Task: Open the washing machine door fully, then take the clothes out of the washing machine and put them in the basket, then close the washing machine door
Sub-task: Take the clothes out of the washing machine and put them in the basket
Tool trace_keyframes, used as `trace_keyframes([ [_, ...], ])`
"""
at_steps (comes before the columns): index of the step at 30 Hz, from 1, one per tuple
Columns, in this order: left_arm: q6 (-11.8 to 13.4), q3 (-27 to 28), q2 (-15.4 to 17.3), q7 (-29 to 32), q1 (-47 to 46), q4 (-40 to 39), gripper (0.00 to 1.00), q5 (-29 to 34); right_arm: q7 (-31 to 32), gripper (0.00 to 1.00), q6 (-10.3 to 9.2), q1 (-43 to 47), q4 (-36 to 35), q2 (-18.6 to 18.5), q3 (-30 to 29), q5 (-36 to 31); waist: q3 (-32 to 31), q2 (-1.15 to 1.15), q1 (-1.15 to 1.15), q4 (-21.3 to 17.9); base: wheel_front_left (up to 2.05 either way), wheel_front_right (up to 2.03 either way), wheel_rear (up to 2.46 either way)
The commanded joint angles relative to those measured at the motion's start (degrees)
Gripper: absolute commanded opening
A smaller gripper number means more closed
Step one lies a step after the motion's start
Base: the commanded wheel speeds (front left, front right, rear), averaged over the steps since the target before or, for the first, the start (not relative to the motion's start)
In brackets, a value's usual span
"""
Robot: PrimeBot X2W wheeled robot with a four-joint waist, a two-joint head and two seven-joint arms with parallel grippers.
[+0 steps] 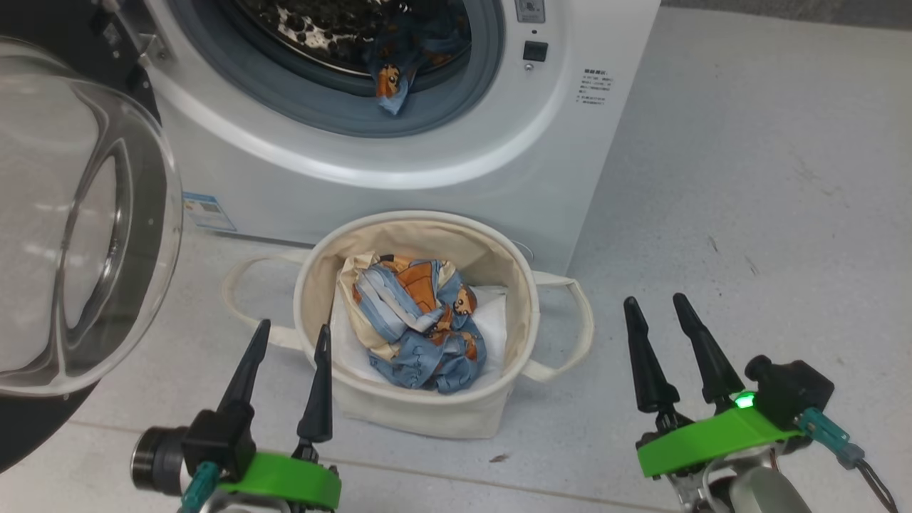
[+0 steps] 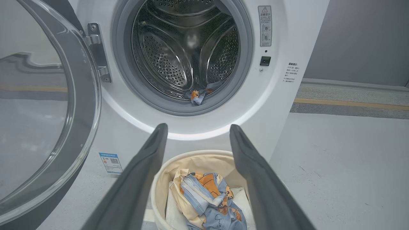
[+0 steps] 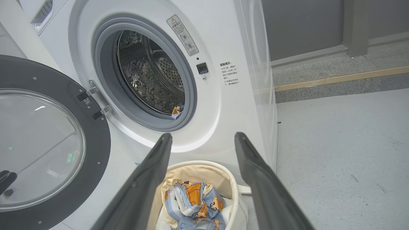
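Clothes: blue, orange-bear print, cream parts, bunched in basket at washing machine front | second piece draped over drum-mouth gasket | blue label bottom-left front corner, print unreadable | I see left gripper, right gripper spread, empty

Washing machine door partly past the head view's edge; drum clothes perhaps half hidden; printed text illegibly small.

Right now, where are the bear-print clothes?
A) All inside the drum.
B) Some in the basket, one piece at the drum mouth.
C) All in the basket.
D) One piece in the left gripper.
B: one bear-print bundle lies in the basket, while another piece hangs over the lower lip of the drum mouth of the washing machine.
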Motion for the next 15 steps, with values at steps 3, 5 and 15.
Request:
trace_keyframes([
  [3, -0.09, 1.60, -0.20, -0.27, -0.49, -2.49, 1.00, -0.45, -0.71, 1.00, 0.06, -0.31, -1.85, 0.11, 0.82, 0.44, -0.69, 0.00, 0.00, 0.42, 0.00, 0.00, 0.00],
  [5, 0.40, 1.68, -0.26, -0.27, -0.27, -2.56, 1.00, -0.30, -0.71, 1.00, 0.06, -0.17, -2.02, 0.11, 0.72, 0.69, -1.07, 0.00, 0.00, 0.61, 0.00, 0.00, 0.00],
  [15, 2.98, -1.52, -0.41, -0.27, -0.70, -1.43, 1.00, 0.20, -0.71, 1.00, 0.06, 0.56, -2.33, 0.11, -0.58, -0.32, -1.82, 0.00, 0.00, 2.69, 0.00, 0.00, 0.00],
])
